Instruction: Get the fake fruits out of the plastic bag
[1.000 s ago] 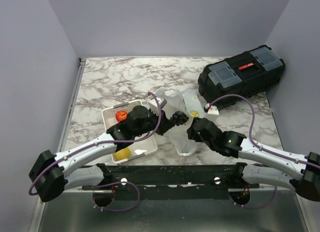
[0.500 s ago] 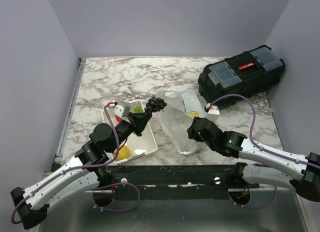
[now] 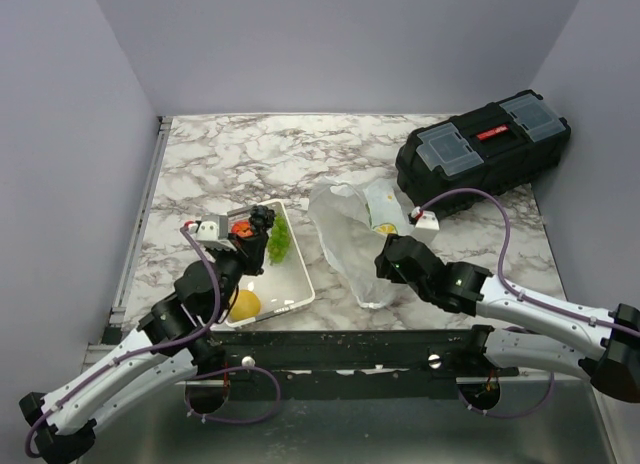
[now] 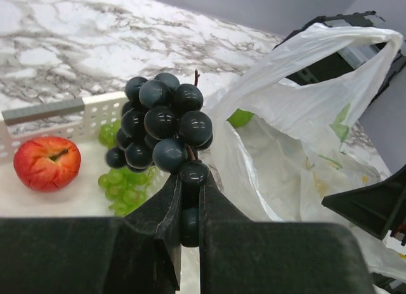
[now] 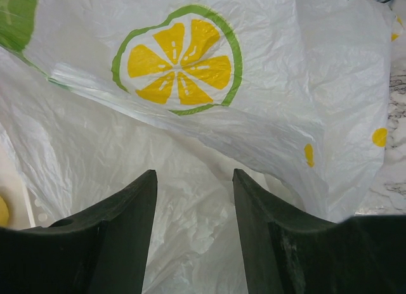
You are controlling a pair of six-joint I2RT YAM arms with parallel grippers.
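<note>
Fingers of the left gripper [image 4: 190,202] were closed tightly on the lowest berries of a dark purple-black plastic grape bunch [image 4: 163,129], which stood up above them, over the far part of a white rectangular plastic tray [image 3: 290,284]. In this tray lay a light-green plastic grape bunch [image 3: 278,242], a red plastic apple [image 4: 47,163] and, nearer to the arms, a yellow rounded fruit [image 3: 244,304]. The thin translucent white plastic bag [image 5: 177,72], printed with a lemon slice, lay on the marbled table [image 3: 220,154] just beside the tray, on its right side. At the bag's opening a bright green rounded thing [image 4: 240,118] showed; what it was I could not tell. The right gripper [image 3: 385,266] was at the near part of the bag, its jaws moderately apart with crinkled plastic seen between them, and whether they touched it was not clear. A black plastic toolbox [image 3: 485,149] stood beyond the bag.
</note>
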